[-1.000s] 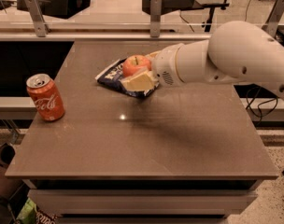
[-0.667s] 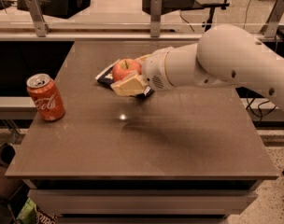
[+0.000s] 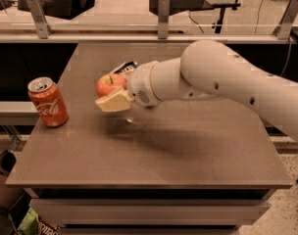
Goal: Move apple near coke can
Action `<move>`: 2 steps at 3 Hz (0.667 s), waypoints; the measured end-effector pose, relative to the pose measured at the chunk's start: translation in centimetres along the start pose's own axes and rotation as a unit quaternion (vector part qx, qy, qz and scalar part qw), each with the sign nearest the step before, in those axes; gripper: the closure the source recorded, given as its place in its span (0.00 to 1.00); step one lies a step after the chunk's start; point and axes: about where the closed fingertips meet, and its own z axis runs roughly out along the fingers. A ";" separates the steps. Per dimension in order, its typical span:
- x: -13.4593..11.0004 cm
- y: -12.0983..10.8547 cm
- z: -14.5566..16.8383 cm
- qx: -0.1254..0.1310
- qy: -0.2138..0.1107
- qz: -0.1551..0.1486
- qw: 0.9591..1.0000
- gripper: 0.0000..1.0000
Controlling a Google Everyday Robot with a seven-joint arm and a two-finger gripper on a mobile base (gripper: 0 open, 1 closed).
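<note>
Now, mid-carry: apple [image 3: 110,84] up, short of the coke can [image 3: 48,104].
The hand [image 3: 109,93] is clamped on the apple above the desk [image 3: 188,146]; next, likely: carry toward the can, set down beside it.

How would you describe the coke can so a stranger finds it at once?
On the brown table, go to the left edge: the coke can stands upright there. The end effector holds the apple nearer the middle, apart from it; unlike the round apple, the can is a red cylinder with white script and silver top.
</note>
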 end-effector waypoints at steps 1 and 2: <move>0.9 1.9 2.0 -0.021 -0.015 0.008 1.000 1.00; 1.2 4.7 3.3 -0.045 -0.026 0.007 0.999 1.00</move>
